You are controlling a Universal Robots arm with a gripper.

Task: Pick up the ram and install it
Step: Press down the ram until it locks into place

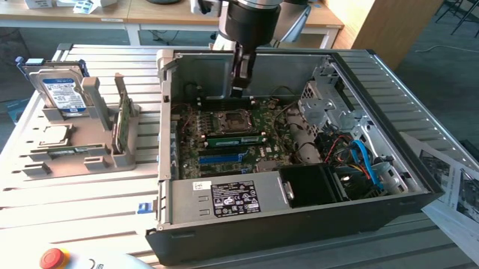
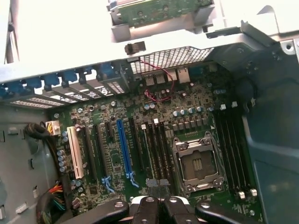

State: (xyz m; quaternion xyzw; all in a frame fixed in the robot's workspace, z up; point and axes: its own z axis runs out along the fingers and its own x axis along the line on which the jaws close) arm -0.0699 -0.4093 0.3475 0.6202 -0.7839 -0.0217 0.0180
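Observation:
A slim green stick, the ram (image 1: 235,140), stands on edge in a slot of the motherboard (image 1: 258,120), right beside the open CPU socket (image 1: 232,119). My gripper (image 1: 240,87) hangs well above the board inside the open computer case (image 1: 299,224), and its black fingers are shut with nothing between them. In the wrist view the gripper (image 2: 159,198) is shut and empty over the dark slots next to the CPU socket (image 2: 196,163). A blue slot (image 2: 124,149) lies on the other side of those dark slots.
A grey holder (image 1: 112,157) on the exterior view's left carries a hard drive (image 1: 64,92), a square silver chip (image 1: 53,135) and an upright green card (image 1: 123,120). The power supply (image 1: 224,199), drive cage (image 1: 329,106) and loose cables (image 1: 363,157) crowd the case. Papers (image 1: 456,190) lie at the right.

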